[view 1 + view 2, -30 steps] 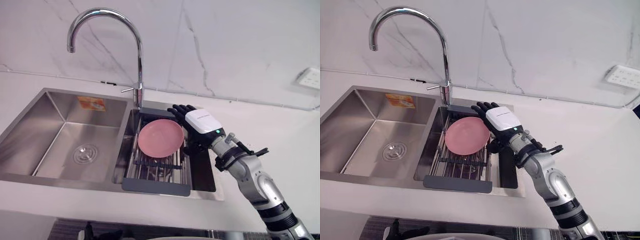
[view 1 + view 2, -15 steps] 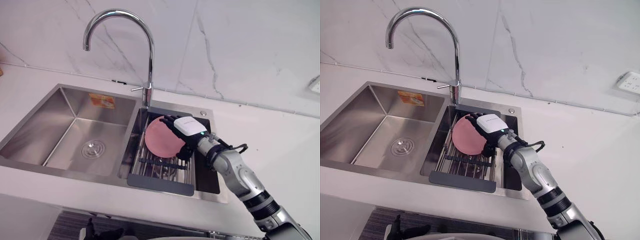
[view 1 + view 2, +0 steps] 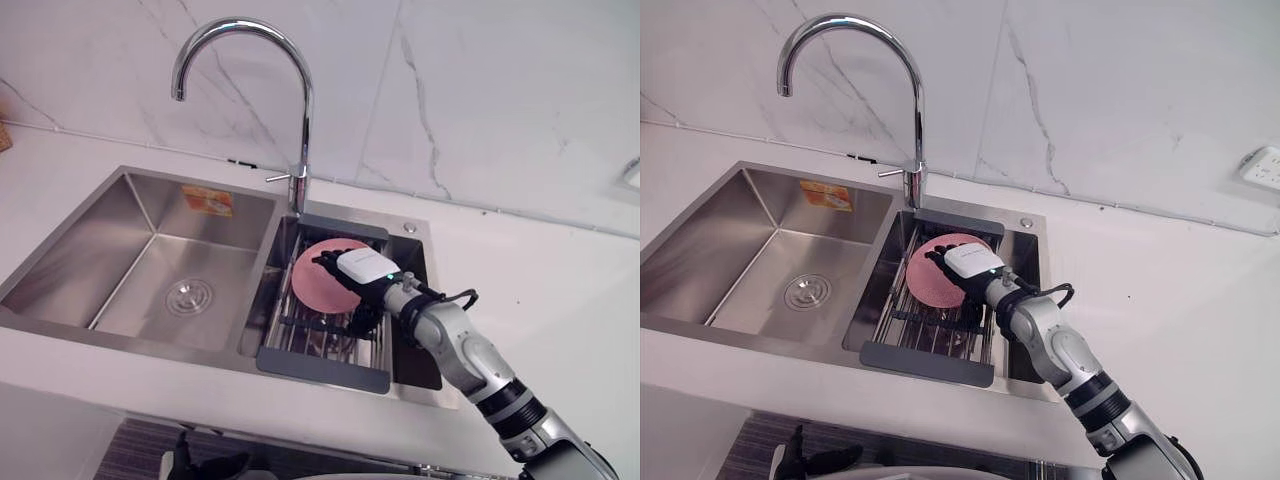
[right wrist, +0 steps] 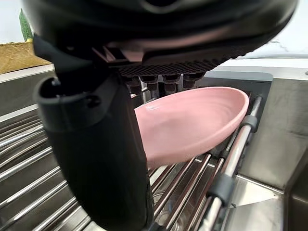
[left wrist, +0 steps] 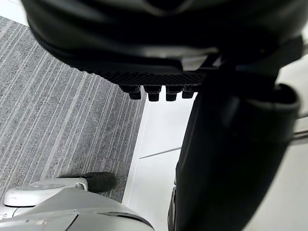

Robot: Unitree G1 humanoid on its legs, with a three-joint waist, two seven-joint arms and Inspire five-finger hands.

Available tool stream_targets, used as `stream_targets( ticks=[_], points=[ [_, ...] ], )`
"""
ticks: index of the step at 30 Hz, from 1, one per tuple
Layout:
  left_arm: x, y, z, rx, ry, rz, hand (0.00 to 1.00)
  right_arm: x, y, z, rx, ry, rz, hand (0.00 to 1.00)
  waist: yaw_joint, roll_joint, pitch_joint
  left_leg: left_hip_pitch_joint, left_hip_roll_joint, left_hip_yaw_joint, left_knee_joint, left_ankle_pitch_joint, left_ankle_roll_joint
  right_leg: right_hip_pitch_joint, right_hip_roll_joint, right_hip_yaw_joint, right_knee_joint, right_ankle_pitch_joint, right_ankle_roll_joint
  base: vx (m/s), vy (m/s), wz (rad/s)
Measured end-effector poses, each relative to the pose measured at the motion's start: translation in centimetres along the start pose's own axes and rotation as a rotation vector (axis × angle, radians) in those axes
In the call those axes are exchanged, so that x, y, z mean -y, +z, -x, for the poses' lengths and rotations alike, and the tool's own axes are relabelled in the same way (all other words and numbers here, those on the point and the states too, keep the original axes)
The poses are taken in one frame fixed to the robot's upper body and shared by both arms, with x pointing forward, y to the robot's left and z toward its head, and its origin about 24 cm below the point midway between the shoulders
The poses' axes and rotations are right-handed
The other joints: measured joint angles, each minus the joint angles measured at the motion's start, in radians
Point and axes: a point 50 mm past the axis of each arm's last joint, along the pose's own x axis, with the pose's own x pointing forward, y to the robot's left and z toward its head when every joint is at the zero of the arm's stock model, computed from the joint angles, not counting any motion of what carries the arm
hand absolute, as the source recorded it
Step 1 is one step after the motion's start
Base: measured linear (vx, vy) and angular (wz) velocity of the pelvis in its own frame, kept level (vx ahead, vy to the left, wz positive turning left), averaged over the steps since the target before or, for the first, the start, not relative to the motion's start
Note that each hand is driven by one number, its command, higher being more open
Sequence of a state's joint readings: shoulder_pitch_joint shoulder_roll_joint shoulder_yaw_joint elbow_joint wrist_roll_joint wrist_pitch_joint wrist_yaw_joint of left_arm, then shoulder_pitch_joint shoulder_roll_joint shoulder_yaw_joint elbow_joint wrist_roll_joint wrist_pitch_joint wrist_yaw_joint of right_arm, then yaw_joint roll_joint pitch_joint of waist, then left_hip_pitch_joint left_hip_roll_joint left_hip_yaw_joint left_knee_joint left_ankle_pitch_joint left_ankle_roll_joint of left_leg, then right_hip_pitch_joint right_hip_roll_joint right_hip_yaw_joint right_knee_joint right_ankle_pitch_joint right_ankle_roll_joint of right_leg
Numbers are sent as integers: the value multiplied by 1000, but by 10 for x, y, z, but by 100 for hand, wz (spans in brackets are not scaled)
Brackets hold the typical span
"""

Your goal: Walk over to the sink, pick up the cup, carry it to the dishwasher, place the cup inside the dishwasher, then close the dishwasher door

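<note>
We found the fingers (image 4: 164, 84) of the right hand (image 3: 362, 268) straight and side by side above the rim of 1 pink dish (image 4: 195, 118), with the thumb (image 4: 98, 159) apart and nothing pinched. The dish leaned on the rack (image 3: 312, 336) in the sink's (image 3: 150, 262) right basin. The left hand (image 5: 159, 48) hung relaxed over the floor (image 5: 57, 120).

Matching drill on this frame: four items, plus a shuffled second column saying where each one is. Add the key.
1 pink dish
2 right hand
3 faucet
4 left hand

A upright at the back edge of the sink
B above grey carpet
C tilted on the rack
D open, over the dish

Pairs: 1-C, 2-D, 3-A, 4-B
</note>
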State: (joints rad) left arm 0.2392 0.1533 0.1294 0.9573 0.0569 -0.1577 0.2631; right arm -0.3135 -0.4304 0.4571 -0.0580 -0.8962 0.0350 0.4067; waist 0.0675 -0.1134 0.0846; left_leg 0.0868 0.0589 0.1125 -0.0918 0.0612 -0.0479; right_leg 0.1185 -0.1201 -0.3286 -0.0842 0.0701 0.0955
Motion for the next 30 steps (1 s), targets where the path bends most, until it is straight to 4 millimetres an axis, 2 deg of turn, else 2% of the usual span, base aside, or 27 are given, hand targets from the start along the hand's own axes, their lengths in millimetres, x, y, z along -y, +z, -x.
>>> stream_targets(
  ticks=[7,13,20,30],
  points=[
    [-1,-2,1,-4,3,-1,100,34,-2,16,-7,-162,-10,100,-6,-2,1,3,1,7,0,0,0,-1,1,7,0,0,0,0,0,-2],
    [-3,-4,1,-8,11,-3,100,48,-1,29,4,-241,-41,100,-13,-11,6,7,5,20,0,-2,-2,-4,4,20,0,0,0,-1,0,-6],
    [-5,-5,2,-15,36,20,100,52,3,39,48,-257,-89,100,-31,-16,7,9,5,35,4,-5,-3,-10,5,33,0,1,-1,-1,-2,-6],
    [-4,-5,2,-13,30,13,100,36,4,44,46,-166,-123,100,-38,-12,9,9,6,40,1,-7,-4,-13,6,39,0,1,-1,-12,-2,-1]
  ],
)
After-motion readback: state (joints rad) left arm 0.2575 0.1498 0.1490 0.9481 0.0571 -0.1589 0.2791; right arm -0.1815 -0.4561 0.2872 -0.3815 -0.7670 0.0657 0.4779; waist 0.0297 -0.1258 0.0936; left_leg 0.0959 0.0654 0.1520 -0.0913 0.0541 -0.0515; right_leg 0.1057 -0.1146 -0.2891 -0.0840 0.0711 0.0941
